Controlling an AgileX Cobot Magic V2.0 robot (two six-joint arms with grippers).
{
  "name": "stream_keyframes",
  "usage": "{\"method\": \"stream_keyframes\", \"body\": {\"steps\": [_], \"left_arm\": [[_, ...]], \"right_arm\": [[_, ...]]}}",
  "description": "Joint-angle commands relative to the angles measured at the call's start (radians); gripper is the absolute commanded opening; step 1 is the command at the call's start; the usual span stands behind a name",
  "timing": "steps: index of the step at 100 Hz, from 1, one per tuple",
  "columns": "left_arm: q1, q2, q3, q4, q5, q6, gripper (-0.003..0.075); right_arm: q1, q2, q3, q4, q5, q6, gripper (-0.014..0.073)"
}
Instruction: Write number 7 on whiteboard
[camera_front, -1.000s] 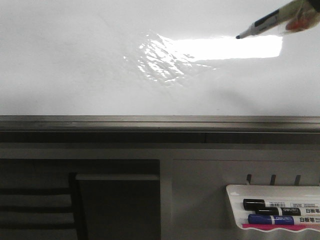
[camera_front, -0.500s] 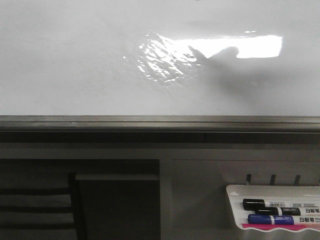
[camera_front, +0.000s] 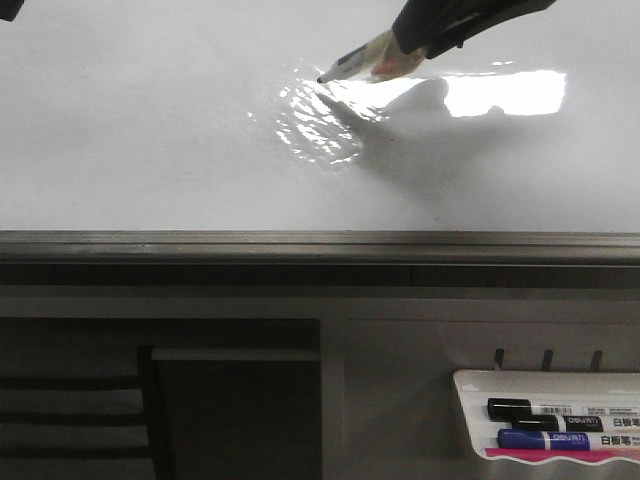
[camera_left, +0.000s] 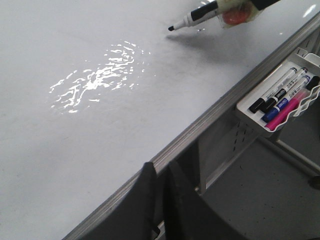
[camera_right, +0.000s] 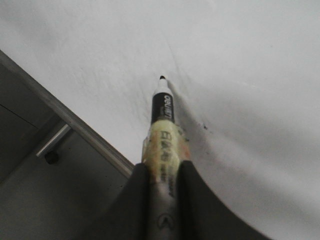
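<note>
The whiteboard (camera_front: 150, 150) is glossy white with a bright glare and a grey edge rail (camera_front: 300, 243). No strokes of the number 7 show on it. My right gripper (camera_front: 412, 40) reaches in from the top right and is shut on a black-tipped marker (camera_front: 362, 62) wrapped in yellowish tape. The marker tip hangs close over the board beside the rippled glare; I cannot tell whether it touches. The right wrist view shows the fingers (camera_right: 137, 185) clamped on the marker (camera_right: 162, 112). My left gripper (camera_left: 160, 164) is shut and empty over the board's rail.
A small white tray (camera_front: 470, 385) hangs below the rail at the right with black, blue and pink markers; it also shows in the left wrist view (camera_left: 250, 117). A grey frame and a dark chair back lie below the board.
The right gripper and marker went from the board's top right, out of view for a moment, to further left; the tip is now at the left end of the glare.
</note>
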Motion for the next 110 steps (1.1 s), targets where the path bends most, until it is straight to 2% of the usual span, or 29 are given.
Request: {"method": "stream_keyframes", "body": {"steps": [1,18,41,74,110], "left_arm": [[0.002,-0.005,-0.026,-0.021,-0.068,-0.012,-0.0016],[0.002,-0.005,-0.026,-0.021,-0.07,-0.012,-0.002],[0.002,-0.001,-0.026,-0.021,-0.072,-0.012,-0.002],[0.002,-0.001,-0.026,-0.021,-0.074,-0.012,-0.002],[0.002,0.0,-0.026,-0.04,-0.043,-0.012,-0.002]], "right_arm": [[0.001,-0.01,-0.044,-0.006,-0.05,0.01,-0.0071],[-0.003,0.015,-0.046,-0.043,-0.05,0.019,-0.0071],[-0.09,-0.029,-0.048,-0.216,0.044,0.169,-0.0071],[-0.109,-0.038,-0.047,-0.215,0.102,0.169,-0.0071],[-0.031,0.018,-0.002,-0.206,0.22,0.138,-0.0071]]}}
